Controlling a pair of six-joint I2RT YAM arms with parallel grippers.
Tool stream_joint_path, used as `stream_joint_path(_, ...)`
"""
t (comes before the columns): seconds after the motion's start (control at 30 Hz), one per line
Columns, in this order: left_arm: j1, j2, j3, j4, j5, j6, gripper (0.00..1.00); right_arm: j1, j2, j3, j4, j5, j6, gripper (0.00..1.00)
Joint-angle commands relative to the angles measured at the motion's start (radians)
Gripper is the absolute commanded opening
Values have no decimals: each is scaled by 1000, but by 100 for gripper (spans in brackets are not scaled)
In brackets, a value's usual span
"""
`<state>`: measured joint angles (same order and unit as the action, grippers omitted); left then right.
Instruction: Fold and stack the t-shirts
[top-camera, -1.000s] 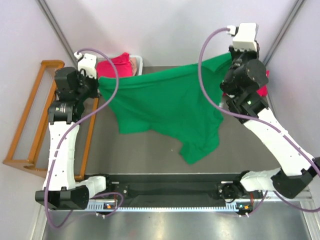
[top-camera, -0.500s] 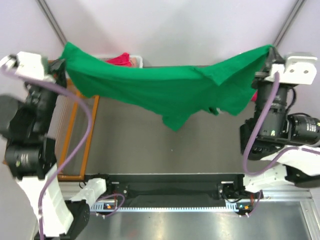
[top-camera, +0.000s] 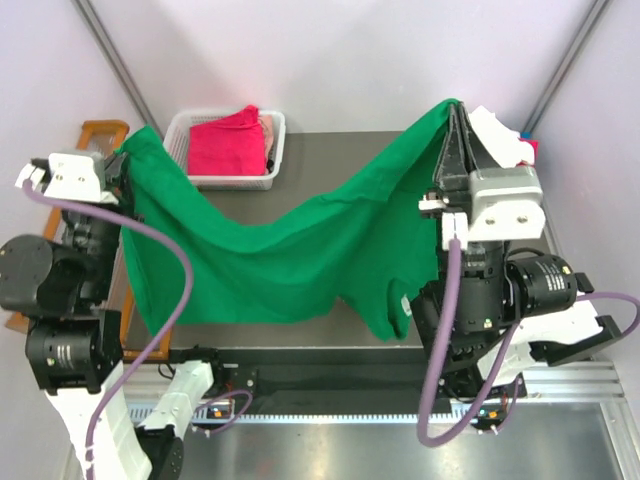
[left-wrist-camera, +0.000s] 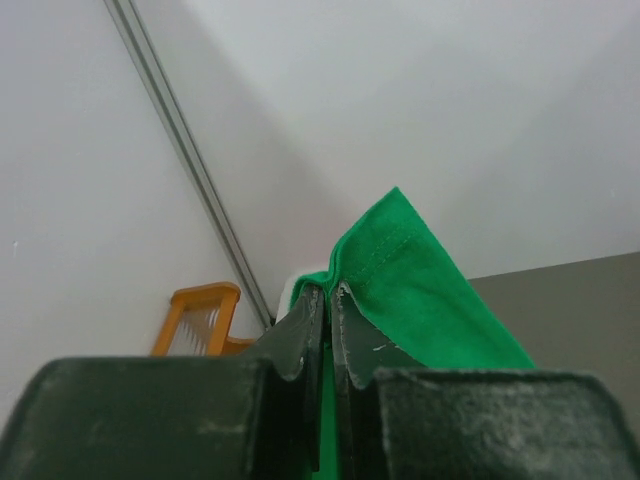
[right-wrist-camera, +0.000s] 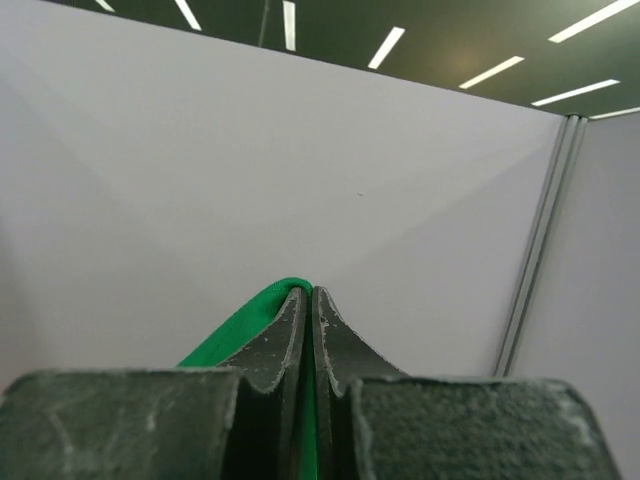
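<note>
**Right gripper** (right-wrist-camera: 308, 292): jaws pressed together on a fold of the green t-shirt (top-camera: 290, 250). We see the cloth edge rising between the pads. It is held high over the right side of the table (top-camera: 330, 150).

**Left gripper** (left-wrist-camera: 325, 292): jaws pinching a hemmed corner of the same shirt, held high at the left, over the orange rack (top-camera: 100, 130).

**Green t-shirt**: it is slung between the two grippers, with its long axis running left to right across the table and sagging in the middle. From each gripper the cloth falls downward and inward. A loose flap droops toward the near edge, closer to the right arm. Each arm holds one end, so neither is nearer. We judge that laying the shirt out flat depends on this span.

**Table**: dark, matte, with bare surface beyond the cloth.

**Basket** (top-camera: 228, 182): white and slatted, at the far left, holding crimson t-shirts (top-camera: 225, 145).

**Room**: pale walls (top-camera: 330, 50) close on three sides.
</note>
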<state>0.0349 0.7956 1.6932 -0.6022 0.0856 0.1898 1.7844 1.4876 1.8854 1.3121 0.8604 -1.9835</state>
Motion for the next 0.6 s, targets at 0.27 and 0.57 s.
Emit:
stream_joint_path(0.27,7,-25,112,70,-47,-21,0,698,-1,-6,401,-310,-638,0)
stream_joint_path(0.57,8,-44,91,44,-52,-50,0,807,79,135,406,-279,-655,0)
